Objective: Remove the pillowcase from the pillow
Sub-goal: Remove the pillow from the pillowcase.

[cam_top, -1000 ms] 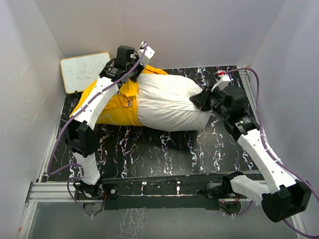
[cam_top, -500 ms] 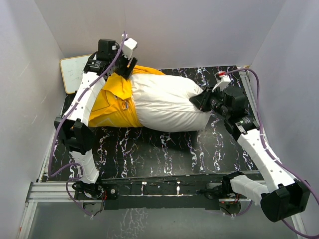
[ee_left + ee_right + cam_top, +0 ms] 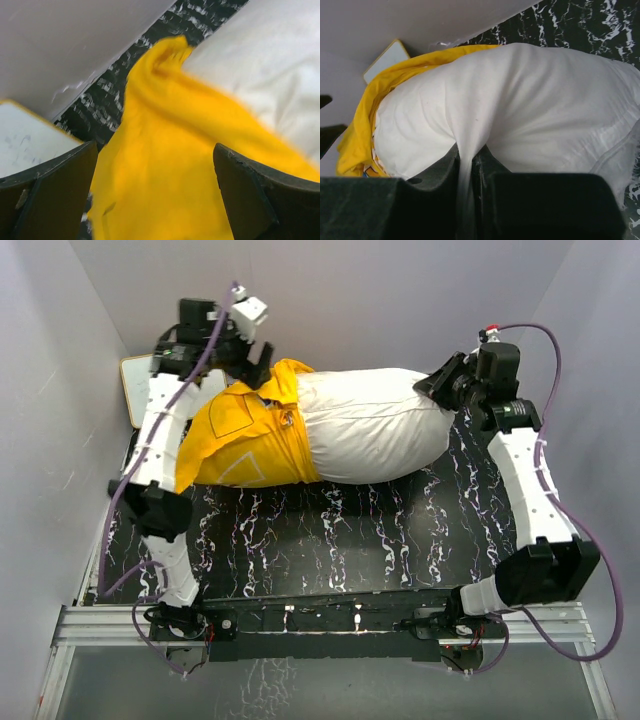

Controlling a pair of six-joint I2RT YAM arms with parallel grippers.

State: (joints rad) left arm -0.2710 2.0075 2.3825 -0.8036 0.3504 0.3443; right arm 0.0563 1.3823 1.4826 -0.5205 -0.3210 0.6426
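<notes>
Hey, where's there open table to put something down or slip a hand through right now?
The wide strip of table between the pillow and the near edge is bare. The far-left corner is crowded: open left gripper, board and bunched pillowcase. The right gripper pinches the pillow's far-right end.

Light: bright, even, overhead; soft shadow below the pillow (image 3: 370, 425).
Blur: pillowcase (image 3: 165, 165) smeared in left wrist view.
</notes>
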